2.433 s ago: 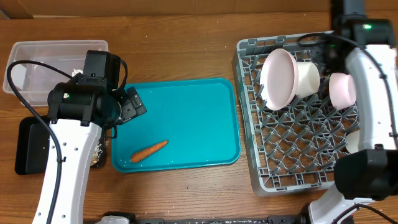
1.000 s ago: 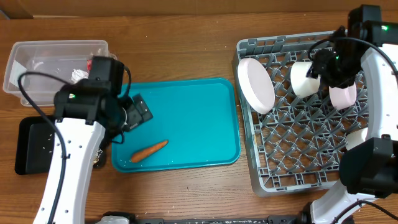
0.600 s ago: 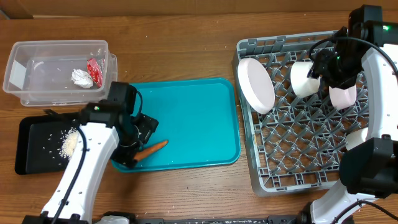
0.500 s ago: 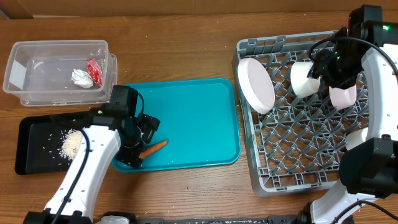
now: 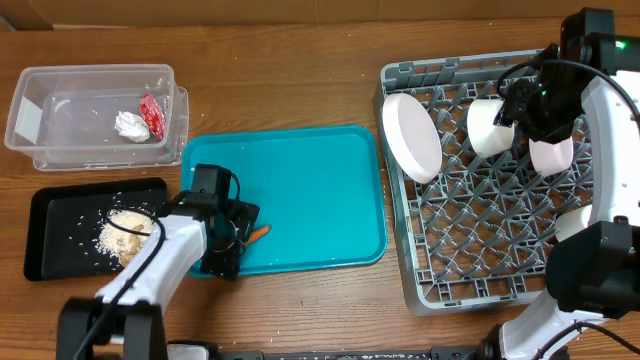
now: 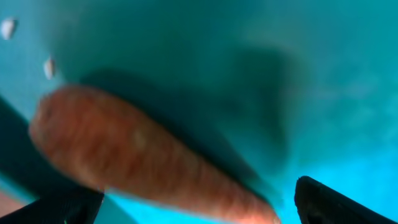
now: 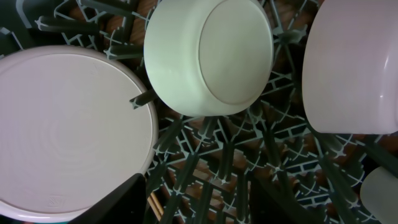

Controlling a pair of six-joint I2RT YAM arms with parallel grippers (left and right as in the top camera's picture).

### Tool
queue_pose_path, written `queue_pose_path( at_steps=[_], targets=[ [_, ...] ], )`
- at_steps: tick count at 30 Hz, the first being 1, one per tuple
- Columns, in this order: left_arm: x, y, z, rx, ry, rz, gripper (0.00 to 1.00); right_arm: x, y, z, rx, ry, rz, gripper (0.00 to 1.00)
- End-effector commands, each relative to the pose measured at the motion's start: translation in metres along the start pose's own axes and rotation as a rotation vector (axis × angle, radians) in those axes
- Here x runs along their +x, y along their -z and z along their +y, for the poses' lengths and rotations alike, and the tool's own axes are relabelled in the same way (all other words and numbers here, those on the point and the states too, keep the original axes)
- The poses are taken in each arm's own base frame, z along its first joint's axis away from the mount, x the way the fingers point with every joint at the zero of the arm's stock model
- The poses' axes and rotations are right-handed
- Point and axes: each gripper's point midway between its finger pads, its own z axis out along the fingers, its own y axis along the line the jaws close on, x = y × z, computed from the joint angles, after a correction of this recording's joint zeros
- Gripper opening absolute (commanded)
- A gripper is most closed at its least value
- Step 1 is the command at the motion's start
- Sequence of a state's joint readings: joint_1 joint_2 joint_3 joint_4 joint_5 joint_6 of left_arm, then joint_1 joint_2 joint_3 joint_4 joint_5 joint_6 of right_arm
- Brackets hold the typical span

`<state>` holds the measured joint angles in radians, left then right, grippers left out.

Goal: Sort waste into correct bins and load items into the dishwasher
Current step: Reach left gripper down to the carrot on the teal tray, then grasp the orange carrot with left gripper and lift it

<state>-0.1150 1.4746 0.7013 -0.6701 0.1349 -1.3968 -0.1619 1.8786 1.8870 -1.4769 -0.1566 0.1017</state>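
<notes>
**Carrot between spread fingers on the teal tray**

The carrot [image 5: 260, 233] lies flat on the teal tray [image 5: 320, 180], near its front left corner. The left gripper [image 5: 238, 234] is down over it. In the left wrist view the carrot [image 6: 143, 155] runs slantwise across the gap between the two dark fingertips [image 6: 336, 202]. They are spread wide, one at each lower corner, and neither visibly presses on it. The thick end is toward the left finger and the thin end toward the right one. A couple of pale crumbs sit on the tray beyond the thick end.

Left of those fingers, a heap of rice [image 5: 120, 230] sits in the black tray [image 5: 60, 200]. Farther off, the clear tub [image 5: 95, 72] holds a red wrapper [image 5: 152, 112] and a crumpled tissue [image 5: 128, 123].

The right gripper [image 5: 530, 108] hangs over the grey rack [image 5: 470, 255], parted with nothing held. Ahead of its fingers [image 7: 118, 202] is a white bowl [image 7: 208, 56] on its side. A white plate [image 7: 68, 130] is to their left and a pink cup [image 7: 354, 68] to their right.
</notes>
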Motion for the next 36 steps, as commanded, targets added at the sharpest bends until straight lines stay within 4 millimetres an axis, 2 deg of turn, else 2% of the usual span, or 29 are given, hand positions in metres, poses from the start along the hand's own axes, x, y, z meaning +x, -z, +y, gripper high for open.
queue_pose_path(
  at_steps=[1,3,4,6,10,13,14,19,23,29,32,36],
  targets=[
    [-0.011,-0.015,0.009,-0.054,0.025,-0.049,0.95,-0.007,0.010,0.005,-0.012,0.007,-0.038,0.56],
    [-0.012,-0.018,0.006,-0.048,0.025,-0.049,0.79,-0.006,0.010,0.005,-0.012,0.007,-0.038,0.56],
    [-0.012,-0.019,0.006,-0.047,0.024,-0.049,0.64,-0.006,0.010,0.005,-0.012,0.006,-0.036,0.56],
    [-0.013,-0.019,0.005,-0.044,0.025,-0.051,0.43,-0.005,0.010,0.005,-0.011,0.006,-0.032,0.56],
    [-0.015,-0.019,-0.003,-0.013,0.017,-0.059,0.27,-0.005,0.010,0.005,-0.011,0.006,-0.032,0.56],
    [-0.017,-0.017,-0.015,0.029,0.000,-0.066,0.07,-0.005,0.010,0.005,-0.010,0.006,-0.031,0.56],
    [-0.017,-0.014,-0.022,0.049,-0.021,-0.068,0.04,-0.005,0.010,0.005,-0.010,0.006,-0.031,0.56],
    [-0.022,0.003,-0.054,0.118,-0.195,-0.100,0.04,-0.005,0.010,0.005,-0.010,0.006,-0.031,0.56],
    [-0.025,0.022,-0.069,0.119,-0.295,-0.126,0.04,-0.005,0.010,0.004,-0.007,0.006,-0.032,0.56],
    [-0.047,0.069,-0.064,-0.030,-0.349,-0.253,0.04,-0.005,0.010,0.004,-0.006,0.006,-0.033,0.56],
    [-0.070,0.103,-0.053,-0.125,-0.337,-0.380,0.04,-0.005,0.010,0.004,-0.007,0.006,-0.033,0.56],
    [-0.098,0.119,-0.036,-0.189,-0.269,-0.452,0.04,-0.005,0.010,0.004,-0.007,0.006,-0.033,0.57]
  ],
)
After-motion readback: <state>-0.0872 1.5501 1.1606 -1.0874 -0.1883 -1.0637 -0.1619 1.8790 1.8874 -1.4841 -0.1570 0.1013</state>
